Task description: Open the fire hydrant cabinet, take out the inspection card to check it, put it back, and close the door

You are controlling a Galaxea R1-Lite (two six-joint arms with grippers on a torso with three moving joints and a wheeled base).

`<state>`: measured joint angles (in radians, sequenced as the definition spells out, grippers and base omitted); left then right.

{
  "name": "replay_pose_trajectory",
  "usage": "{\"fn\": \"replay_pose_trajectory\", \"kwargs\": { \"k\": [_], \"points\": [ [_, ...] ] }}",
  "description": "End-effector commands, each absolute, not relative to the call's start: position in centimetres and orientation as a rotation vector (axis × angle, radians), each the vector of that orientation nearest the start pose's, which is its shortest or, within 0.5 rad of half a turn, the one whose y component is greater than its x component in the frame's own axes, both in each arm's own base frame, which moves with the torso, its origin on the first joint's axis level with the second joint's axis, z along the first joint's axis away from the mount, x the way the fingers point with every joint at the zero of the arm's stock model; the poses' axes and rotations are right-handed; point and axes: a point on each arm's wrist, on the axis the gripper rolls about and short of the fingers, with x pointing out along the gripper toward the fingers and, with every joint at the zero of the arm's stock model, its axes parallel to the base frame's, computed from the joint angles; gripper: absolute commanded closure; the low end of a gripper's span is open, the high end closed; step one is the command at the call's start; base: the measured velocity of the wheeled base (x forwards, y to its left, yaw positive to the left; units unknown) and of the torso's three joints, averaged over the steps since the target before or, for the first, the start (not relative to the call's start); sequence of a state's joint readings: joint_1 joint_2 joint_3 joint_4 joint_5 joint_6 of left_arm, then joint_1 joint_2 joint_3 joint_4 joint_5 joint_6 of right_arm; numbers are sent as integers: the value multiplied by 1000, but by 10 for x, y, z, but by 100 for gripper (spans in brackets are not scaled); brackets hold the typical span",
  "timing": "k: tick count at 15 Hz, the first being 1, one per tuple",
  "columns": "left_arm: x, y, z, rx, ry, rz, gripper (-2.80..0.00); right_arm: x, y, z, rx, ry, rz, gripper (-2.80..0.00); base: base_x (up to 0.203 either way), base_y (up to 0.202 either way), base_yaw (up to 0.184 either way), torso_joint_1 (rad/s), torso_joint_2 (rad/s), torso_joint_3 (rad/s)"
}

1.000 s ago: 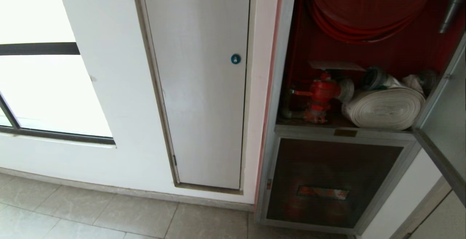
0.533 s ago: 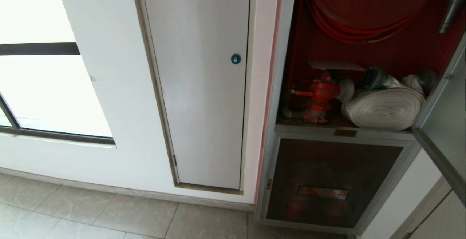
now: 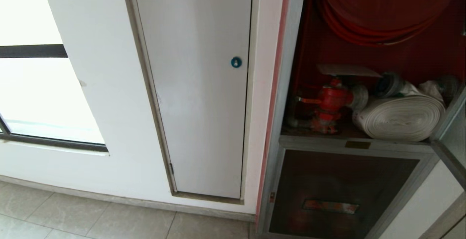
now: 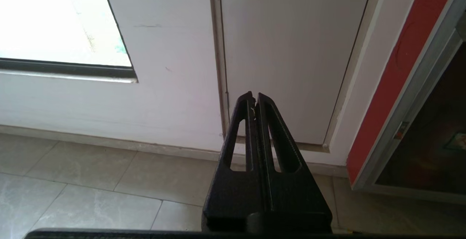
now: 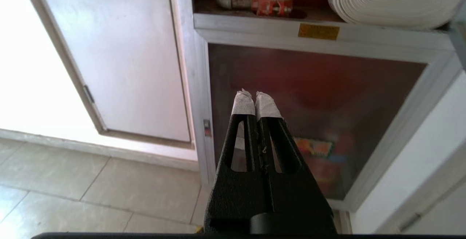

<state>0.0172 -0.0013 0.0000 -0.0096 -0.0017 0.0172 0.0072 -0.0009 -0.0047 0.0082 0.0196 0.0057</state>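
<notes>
Scanning the head view from the left edge, I am seeing a bright window (image 3: 32, 86) in the white wall, then the plain white panel (image 3: 200, 86) with its round blue lock (image 3: 236, 62) near the frame's center, and grey floor tiles (image 3: 91, 220) along the bottom. Filling the right third is the fire hydrant cabinet (image 3: 287, 86), standing open: red hose coil (image 3: 382, 20) at upper right, red valve (image 3: 329, 102) below it, white rolled hose (image 3: 400, 117) to the valve's right. A pale flat sheet (image 3: 346, 70) is lying just above the valve; I cannot tell whether it is the inspection card. The door (image 3: 451, 137) is swung out at the far right edge, and a smaller dark pane (image 3: 338, 191) is sitting closed at lower right. Neither arm is showing there. In the wrist views, my left gripper (image 4: 255, 97) is pinched together, pointing at the white panel's lower edge, and my right gripper (image 5: 254, 95), tips wrapped white, is likewise pressed closed on nothing, facing the dark pane.
</notes>
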Motion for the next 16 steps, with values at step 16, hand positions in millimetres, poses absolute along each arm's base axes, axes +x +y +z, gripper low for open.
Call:
{"fn": "replay_pose_trajectory", "kwargs": {
  "k": [16],
  "points": [
    [-22,0,75,17,-4,17,0,-23,0,76,6,2,28,0,195,0,-1,3,3,2]
  ]
}}
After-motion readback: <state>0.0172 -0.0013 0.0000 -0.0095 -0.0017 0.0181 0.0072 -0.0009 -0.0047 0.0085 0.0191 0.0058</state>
